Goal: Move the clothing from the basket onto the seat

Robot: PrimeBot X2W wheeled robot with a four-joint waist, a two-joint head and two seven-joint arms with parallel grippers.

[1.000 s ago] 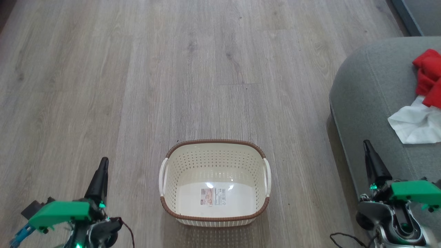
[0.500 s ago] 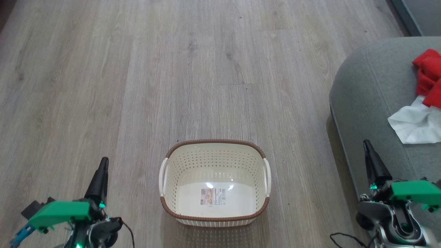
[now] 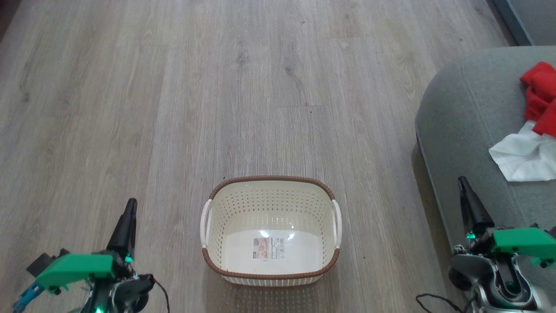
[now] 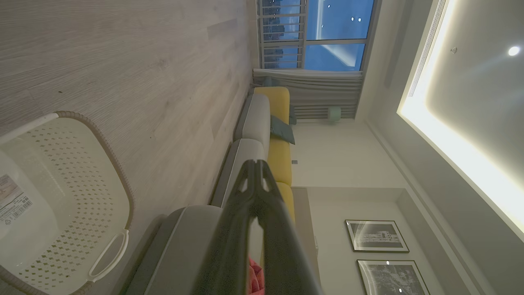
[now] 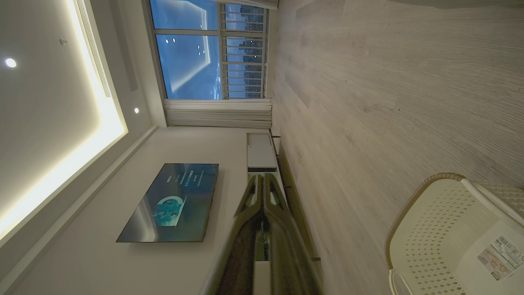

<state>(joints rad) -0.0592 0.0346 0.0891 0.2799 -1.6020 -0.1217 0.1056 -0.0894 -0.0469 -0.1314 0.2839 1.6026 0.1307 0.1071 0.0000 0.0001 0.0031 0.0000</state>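
Head view: clothing (image 3: 537, 108) lying on seat (image 3: 469, 113)

Red garments (image 3: 538, 87) and a white garment (image 3: 523, 158) are seen on the grey-green seat, well apart from the cream basket (image 3: 269, 179) on the wooden floor (image 3: 217, 87). Left gripper (image 3: 131, 202) and right gripper (image 3: 461, 180) are closed, nothing held.

A small rounded-rectangular cream plastic basket (image 3: 271, 178), perforated, brown-rimmed and white-handled, stands upright on the floor, its bare bottom showing a label (image 3: 269, 248). Well apart to its right is the large grey-green upholstered seat (image 3: 469, 113). On it lie crumpled bright red garments (image 3: 538, 91), touching a thin white garment (image 3: 523, 158).
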